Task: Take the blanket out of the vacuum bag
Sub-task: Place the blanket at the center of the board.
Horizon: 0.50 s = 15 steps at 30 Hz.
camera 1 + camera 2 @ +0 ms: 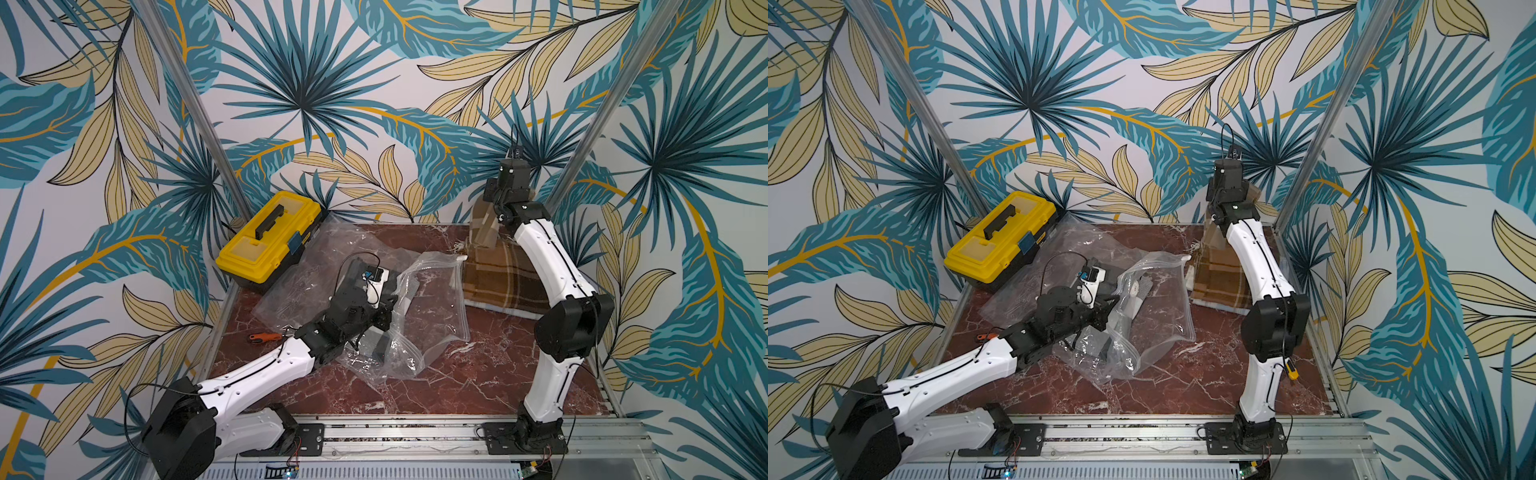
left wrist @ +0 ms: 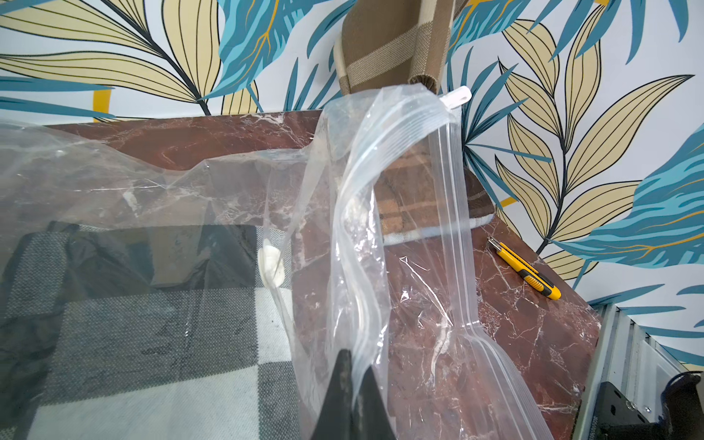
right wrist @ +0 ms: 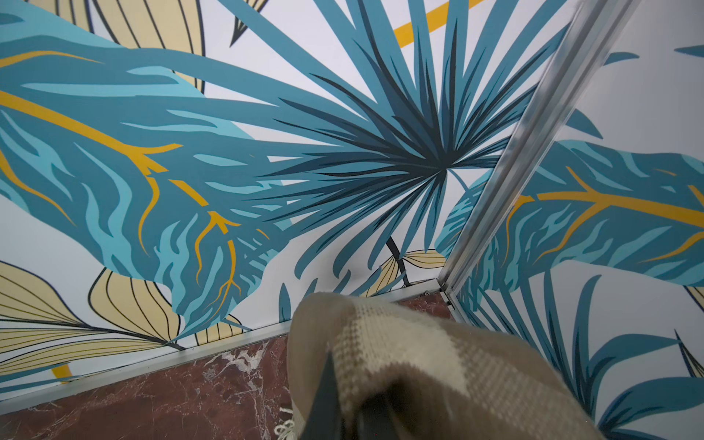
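at the far right corner of the table [image 1: 415, 395], the brown plaid blanket [image 1: 498, 282] lies folded just beside the mouth of the clear vacuum bag [image 1: 434, 303], outside it. the right gripper [image 3: 343, 413] is clamped on one blanket corner, raised above the pile. the left gripper [image 2: 353, 400] is pinched on the bag's edge. a yellow toolbox [image 1: 270, 245] sits far left.

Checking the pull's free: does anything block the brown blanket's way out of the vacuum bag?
Nothing visible: the brown blanket lies beside the vacuum bag, outside its mouth, corner held by the right end effector; the left end effector pinches the bag.
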Motion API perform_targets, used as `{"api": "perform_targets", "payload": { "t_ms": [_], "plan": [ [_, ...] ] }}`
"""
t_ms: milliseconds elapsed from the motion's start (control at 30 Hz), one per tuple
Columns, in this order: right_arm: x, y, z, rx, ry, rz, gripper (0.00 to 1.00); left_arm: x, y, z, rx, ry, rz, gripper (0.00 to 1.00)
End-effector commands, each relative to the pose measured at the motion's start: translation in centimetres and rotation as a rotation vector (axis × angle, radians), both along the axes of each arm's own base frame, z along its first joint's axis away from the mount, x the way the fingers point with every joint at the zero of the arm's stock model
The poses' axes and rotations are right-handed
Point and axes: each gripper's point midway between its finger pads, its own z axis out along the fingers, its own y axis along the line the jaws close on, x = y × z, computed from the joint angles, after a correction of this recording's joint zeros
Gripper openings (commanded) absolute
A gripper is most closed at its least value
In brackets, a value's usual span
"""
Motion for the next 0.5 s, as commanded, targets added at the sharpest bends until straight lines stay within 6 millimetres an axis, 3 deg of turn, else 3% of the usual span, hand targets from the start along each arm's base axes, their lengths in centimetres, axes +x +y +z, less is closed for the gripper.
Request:
{"api": "perform_targets", "payload": {
  "t_ms": [0,233,333,467],
  "plan": [
    [0.3,-0.5,3.4,0.027,-0.115,-0.027,0.00,0.1,0.6,-0.1,0.018,-0.002,0.014,0.00],
    [1.0,-1.1,3.0,0.015,-0.105,-0.051,0.00,0.5,0.4,-0.4,0.014,0.003,0.010,0.00],
    [0.7,-1.8,1.3,0.005,-0.064,-0.082,0.00,0.6,0.0,-0.7,0.005,0.013,-0.002,0.00],
    [-1.2,-3.3,-1.7,0.086,-0.062,-0.135,0.00,0.6,-0.5,-1.0,-0.004,0.024,-0.018,0.00]
  ]
}}
